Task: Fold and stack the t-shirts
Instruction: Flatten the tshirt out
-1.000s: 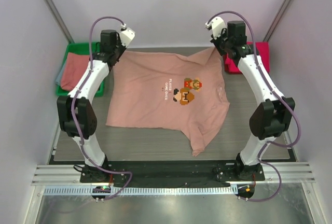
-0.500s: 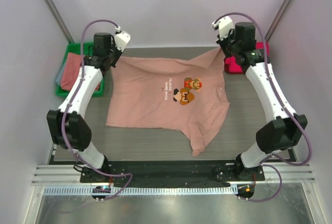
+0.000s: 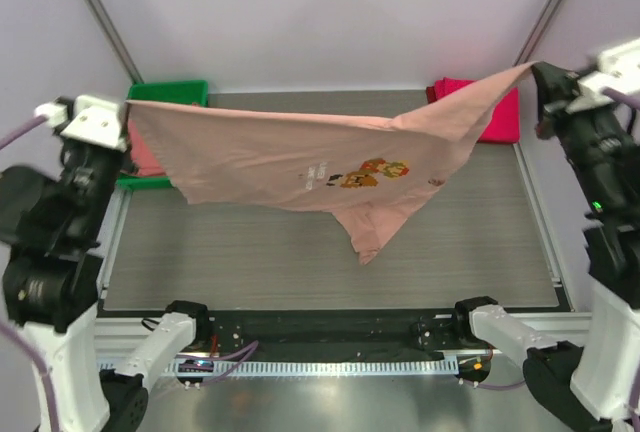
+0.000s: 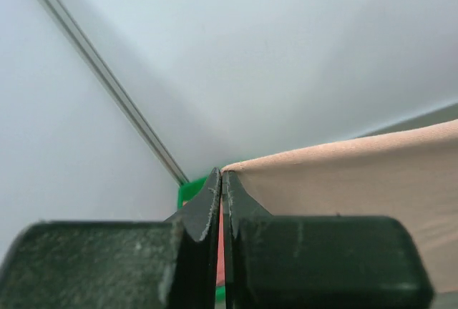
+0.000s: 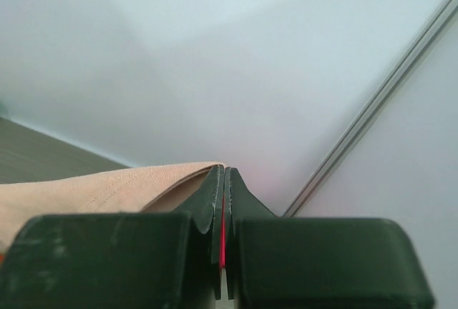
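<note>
The salmon-pink t-shirt [image 3: 300,147] with the pixel-art print hangs in the air, stretched between both grippers above the table. My left gripper [image 3: 127,104] is shut on its left corner, raised high at the left; the cloth runs off to the right in the left wrist view [image 4: 358,180]. My right gripper [image 3: 535,67] is shut on its right corner, raised high at the right; the cloth runs left in the right wrist view [image 5: 107,184]. A sleeve droops down at the middle. A magenta t-shirt [image 3: 497,117] lies at the back right.
A green bin [image 3: 165,92] at the back left holds folded salmon cloth, partly hidden behind the lifted shirt. The grey table [image 3: 460,242] lies below the shirt. White walls and metal frame posts close in on all sides.
Both arms have lifted and swung outward and toward the camera, pulling the shirt off the table and stretching it taut in the air.
</note>
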Available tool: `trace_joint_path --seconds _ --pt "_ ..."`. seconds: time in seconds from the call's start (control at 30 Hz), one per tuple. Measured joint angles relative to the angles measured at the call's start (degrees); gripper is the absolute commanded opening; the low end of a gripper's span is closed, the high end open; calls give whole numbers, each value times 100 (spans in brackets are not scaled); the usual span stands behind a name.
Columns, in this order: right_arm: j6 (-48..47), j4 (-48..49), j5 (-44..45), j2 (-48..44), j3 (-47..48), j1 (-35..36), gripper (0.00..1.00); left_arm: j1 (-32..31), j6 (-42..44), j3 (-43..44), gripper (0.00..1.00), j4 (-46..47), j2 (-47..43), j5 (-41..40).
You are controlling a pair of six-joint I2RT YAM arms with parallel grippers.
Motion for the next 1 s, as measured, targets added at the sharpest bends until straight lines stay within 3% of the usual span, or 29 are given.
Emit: trace_joint_path --seconds 0.3,0.43,0.53,0.7,1.0 --pt "127 -822 -811 -649 1993 -378 1 2 -131 1482 0 -754 -573 103" --pt "181 -601 -1119 -538 2837 -741 1 7 -133 2483 0 -802 -212 85" --pt "208 -109 -1346 -525 2889 -1049 1 11 -68 2763 0 -658 4 72" --pt "197 748 -1580 -505 1694 -1178 1 17 149 1757 0 -369 127 24" --pt "-13 1421 -1912 610 -1858 -1174 1 22 584 -1486 0 57 1384 129"
